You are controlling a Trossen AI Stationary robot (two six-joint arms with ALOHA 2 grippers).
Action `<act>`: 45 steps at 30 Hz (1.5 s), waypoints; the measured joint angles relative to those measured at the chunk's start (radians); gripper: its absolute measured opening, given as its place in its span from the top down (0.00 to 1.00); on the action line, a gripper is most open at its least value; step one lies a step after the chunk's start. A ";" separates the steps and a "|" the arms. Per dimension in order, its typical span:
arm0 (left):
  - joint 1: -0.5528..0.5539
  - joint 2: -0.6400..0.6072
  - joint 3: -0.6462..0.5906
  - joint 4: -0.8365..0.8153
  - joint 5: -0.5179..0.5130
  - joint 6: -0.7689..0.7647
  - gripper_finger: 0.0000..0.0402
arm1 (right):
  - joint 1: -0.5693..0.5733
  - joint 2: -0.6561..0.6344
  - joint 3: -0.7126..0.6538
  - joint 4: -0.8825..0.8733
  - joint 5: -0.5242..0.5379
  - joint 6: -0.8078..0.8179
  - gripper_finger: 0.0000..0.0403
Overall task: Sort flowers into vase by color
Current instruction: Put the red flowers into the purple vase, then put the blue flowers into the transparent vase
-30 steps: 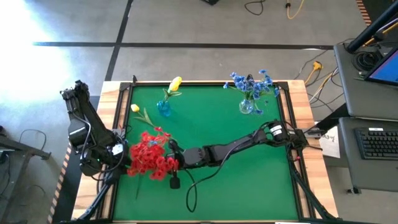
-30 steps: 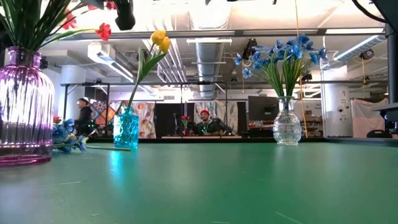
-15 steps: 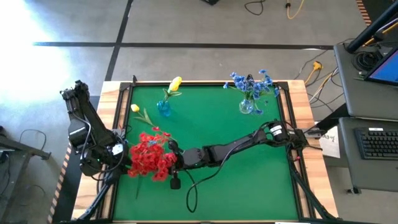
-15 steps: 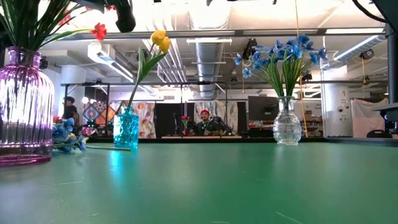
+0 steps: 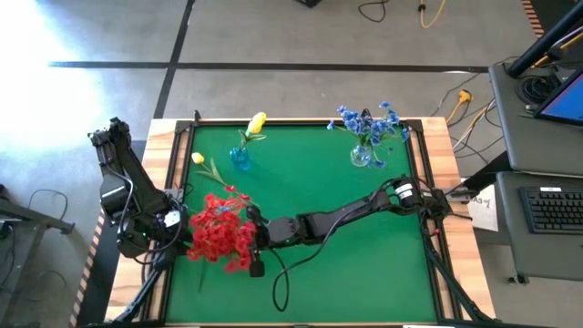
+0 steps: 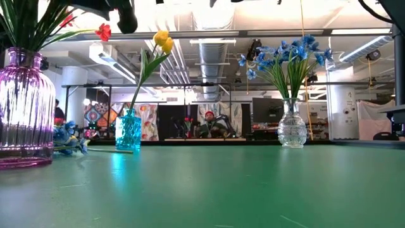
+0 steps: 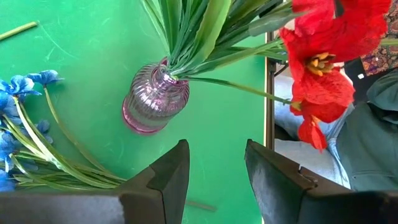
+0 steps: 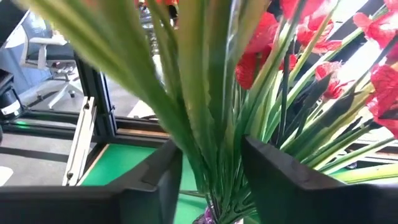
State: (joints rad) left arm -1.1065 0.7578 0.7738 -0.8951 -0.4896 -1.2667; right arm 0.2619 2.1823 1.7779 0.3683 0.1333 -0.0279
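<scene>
Green table (image 5: 342, 193) holding three vases. Red flowers (image 5: 219, 232) bunched in purple vase (image 7: 152, 102), hiding it from above. Right gripper (image 8: 208, 177) pressed among green stems; part open, not clenched. Left gripper (image 7: 214, 174) above, fingers spread, empty. Loose blue flowers (image 7: 18, 124) lying beside vase, partly cut off.

- Premises: a large open-plan robotics lab or workshop, not a home.
- Ceiling: exposed metal ducts (image 6: 212, 54) and strip lighting, seen from the low view.
- Floor: bare grey concrete (image 5: 273, 36) marked with dark tape lines; loose cables (image 5: 401, 11) lie on it.
- Workstation: a wood-edged table (image 5: 437, 132) with a green top, with a keyboard (image 5: 554, 208) on a desk beside it.
- Background: an office chair (image 8: 46, 43); people at distant benches.
</scene>
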 joint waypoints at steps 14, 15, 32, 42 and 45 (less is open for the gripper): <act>0.000 -0.046 0.000 0.000 0.000 -0.064 0.64 | 0.000 -0.016 0.000 -0.082 -0.001 0.037 0.42; 0.000 -0.051 0.000 0.000 0.000 -0.069 0.64 | 0.000 -0.021 0.000 -0.100 -0.001 0.041 0.42; 0.003 -0.123 0.000 0.000 -0.075 -0.112 0.64 | 0.007 -0.081 0.000 -0.322 -0.001 0.091 0.36; 0.004 -0.145 0.000 -0.198 -0.036 -0.311 0.64 | 0.009 -0.099 0.000 -0.467 -0.001 0.167 0.35; 0.004 -0.135 0.000 -0.308 0.032 -0.441 0.64 | 0.013 -0.101 0.000 -0.478 -0.002 0.174 0.35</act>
State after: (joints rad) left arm -1.1027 0.6233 0.7738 -1.2035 -0.4572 -1.7076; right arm 0.2752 2.0815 1.7775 -0.1102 0.1318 0.1457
